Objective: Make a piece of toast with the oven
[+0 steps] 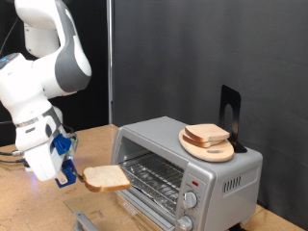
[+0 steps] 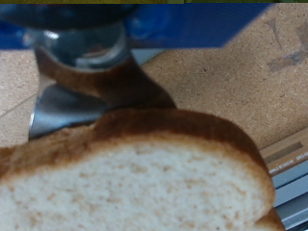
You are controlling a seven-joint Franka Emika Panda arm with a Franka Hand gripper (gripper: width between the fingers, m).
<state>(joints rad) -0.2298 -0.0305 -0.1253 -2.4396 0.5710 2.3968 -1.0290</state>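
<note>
My gripper is shut on a metal spatula carrying a piece of toast, a pale slice with a brown crust, held flat just outside the oven's open front on the exterior view's left. The silver oven stands on the wooden table with its door down and its wire rack showing inside. Two knobs sit on its front panel. In the wrist view the slice fills the lower part of the picture, with the spatula's metal neck behind it.
A round wooden board with two more bread slices lies on the oven's top, beside a black stand. A dark curtain hangs behind. The wooden table extends to the exterior view's left.
</note>
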